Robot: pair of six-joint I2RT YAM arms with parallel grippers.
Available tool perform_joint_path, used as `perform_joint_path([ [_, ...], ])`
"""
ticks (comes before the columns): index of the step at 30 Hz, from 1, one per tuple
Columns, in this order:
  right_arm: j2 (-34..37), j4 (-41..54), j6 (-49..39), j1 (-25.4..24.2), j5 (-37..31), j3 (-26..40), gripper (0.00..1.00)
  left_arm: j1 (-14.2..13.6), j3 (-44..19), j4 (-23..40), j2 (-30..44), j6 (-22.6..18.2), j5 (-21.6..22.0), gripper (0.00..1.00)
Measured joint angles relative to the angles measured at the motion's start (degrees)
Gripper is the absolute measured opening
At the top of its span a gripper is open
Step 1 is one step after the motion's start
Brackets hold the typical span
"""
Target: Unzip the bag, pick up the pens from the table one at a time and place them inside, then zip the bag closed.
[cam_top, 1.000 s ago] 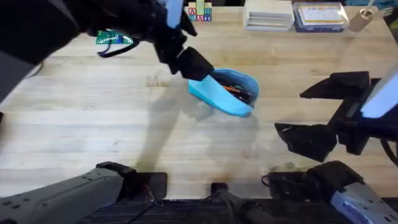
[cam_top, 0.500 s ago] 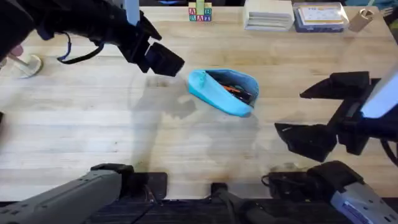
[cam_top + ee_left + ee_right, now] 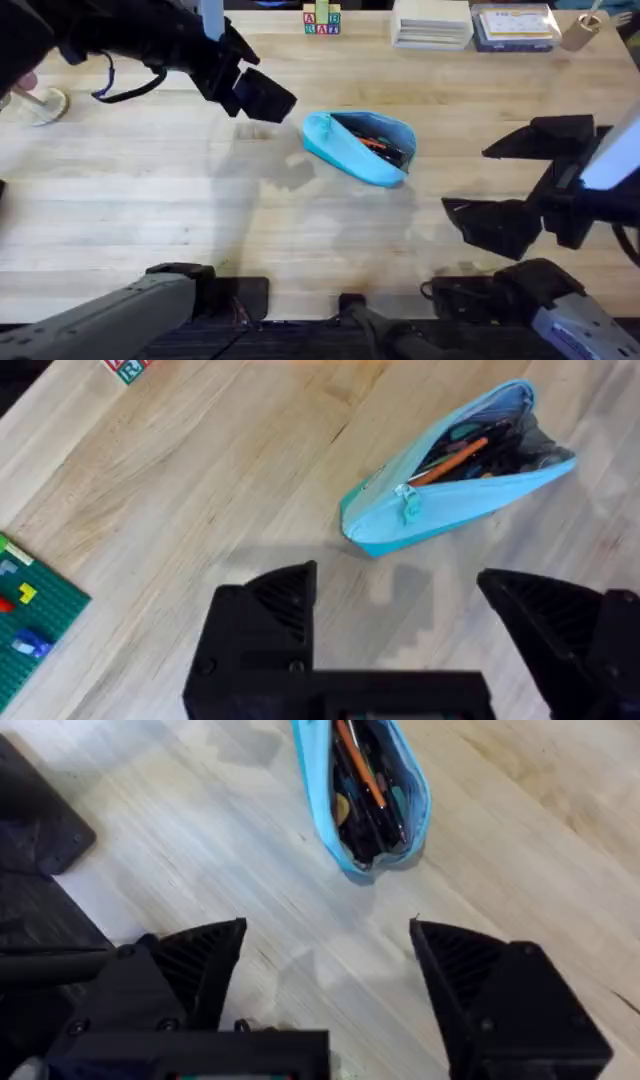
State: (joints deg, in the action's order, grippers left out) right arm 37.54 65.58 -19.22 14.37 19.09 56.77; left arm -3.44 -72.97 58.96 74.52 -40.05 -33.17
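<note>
The light blue pencil pouch (image 3: pixel 361 147) lies near the middle of the table (image 3: pixel 150 230), toward its far edge, unzipped and gaping, with the orange pen (image 3: pixel 452 460) and darker pens (image 3: pixel 372 805) already inside. No pen is seen loose on the table, so zipping looks like what remains. The left hand (image 3: pixel 400 625) hangs above the table well short of the pouch's zipper pull (image 3: pixel 406 503), fingers spread wide and holding nothing. The right hand (image 3: pixel 325 985) waits wide and empty toward the table's right edge.
</note>
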Motion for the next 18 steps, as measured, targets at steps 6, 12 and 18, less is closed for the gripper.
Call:
perform_joint_path([
  [6, 0.02, 0.0, 0.0, -0.02, 0.0, 0.0, 0.997, 0.0, 0.0, 0.04, 0.0, 0.0, 1.19, 0.992],
  [12, 0.02, 0.0, 0.0, -0.01, 0.0, 0.0, 0.998, 0.0, 0.0, 1.11, 0.0, 0.0, 2.78, 0.992],
  [18, 0.0, 0.0, 0.0, -0.02, 0.02, 0.0, 0.998, 3.2, 0.0, 1.93, 0.0, 0.0, 2.99, 0.992],
])
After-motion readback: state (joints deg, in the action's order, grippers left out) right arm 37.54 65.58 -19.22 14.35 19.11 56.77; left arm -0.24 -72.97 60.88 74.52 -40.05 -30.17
